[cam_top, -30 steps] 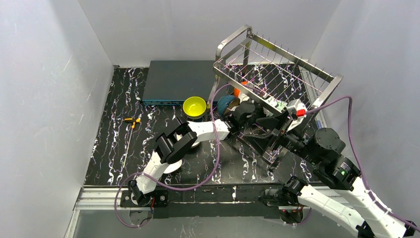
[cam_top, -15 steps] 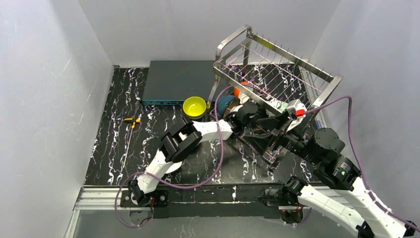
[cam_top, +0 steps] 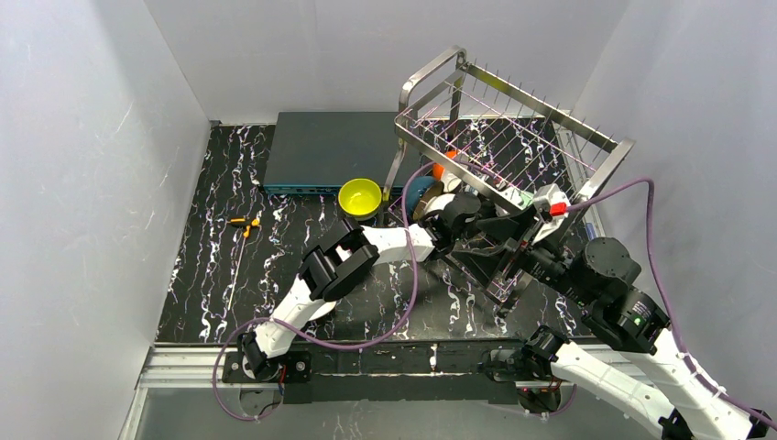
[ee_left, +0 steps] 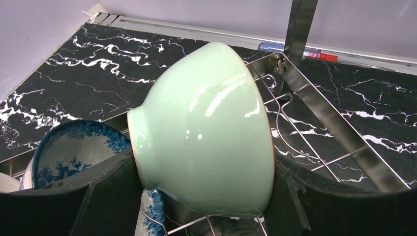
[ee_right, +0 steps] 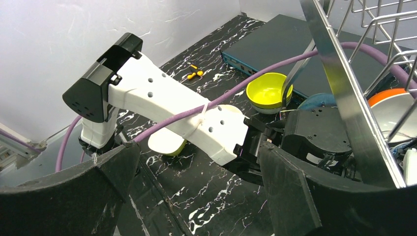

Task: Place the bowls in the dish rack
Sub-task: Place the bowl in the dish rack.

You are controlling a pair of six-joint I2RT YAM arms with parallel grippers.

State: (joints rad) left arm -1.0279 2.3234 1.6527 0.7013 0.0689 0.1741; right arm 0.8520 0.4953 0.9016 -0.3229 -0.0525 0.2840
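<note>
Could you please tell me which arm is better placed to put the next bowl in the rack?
Left. The left gripper holds the pale green bowl tilted over the wires of the rack, beside a blue-patterned bowl; the right gripper is open and empty.

L arm [ee_right: 167,108], rack post [ee_right: 339,93] block R fingers [ee_right: 290,196]; table strip [ee_right: 206,201] below free.

A pale green bowl [ee_left: 206,132] tilts on its side above the dish rack [ee_left: 339,123] wires, beside a blue-patterned bowl [ee_left: 69,152].

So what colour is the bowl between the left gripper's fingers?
The bowl is pale green, plain and glossy; the left wrist view shows it best.
</note>
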